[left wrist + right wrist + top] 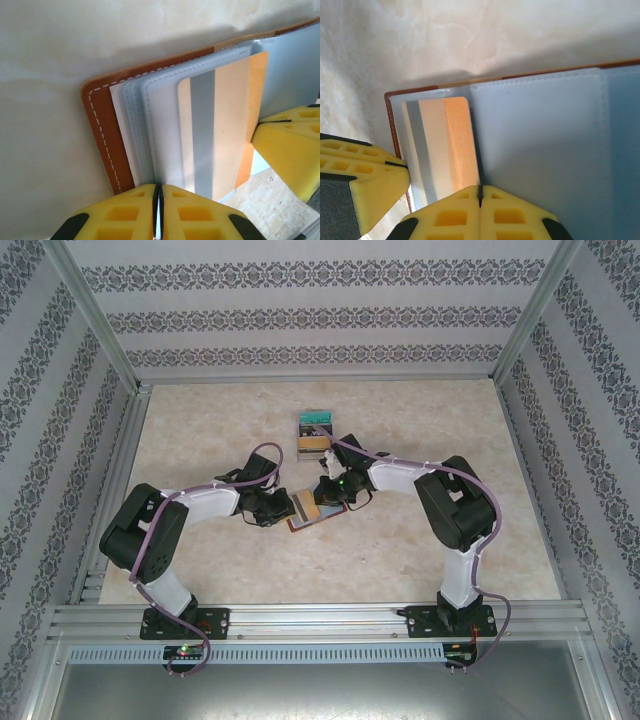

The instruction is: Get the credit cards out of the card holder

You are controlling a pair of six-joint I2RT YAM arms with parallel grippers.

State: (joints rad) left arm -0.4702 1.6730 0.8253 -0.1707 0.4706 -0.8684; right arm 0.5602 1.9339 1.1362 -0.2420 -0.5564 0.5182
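Counting what lies on the pale table (200, 430): one card holder (310, 512), one credit card (220, 125) in sight, one small stack (314, 430) with a teal top, and two grippers meeting over the holder.

The card holder lies open near the middle of the table, between the two arms, its brown leather cover with white stitching underneath. At least two blue-grey sleeve pages (160, 115) fan out from the cover. The single credit card, tan with a grey stripe (202, 130) running along its length, sits on top of those pages, partly drawn out past one of them; its orange-tinted edge points toward the right gripper (272, 122).

The left gripper (158, 205) has its yellow jaws pressed together on the holder's edge, where the sleeve pages run down into the seam between them. The right gripper's jaws are likewise closed flat, and the card's long edge runs straight into their seam, so they appear to be pinching the card.

The small stack stands apart, farther back on the table, just beyond the right arm's wrist. What it is made of is too small to tell.
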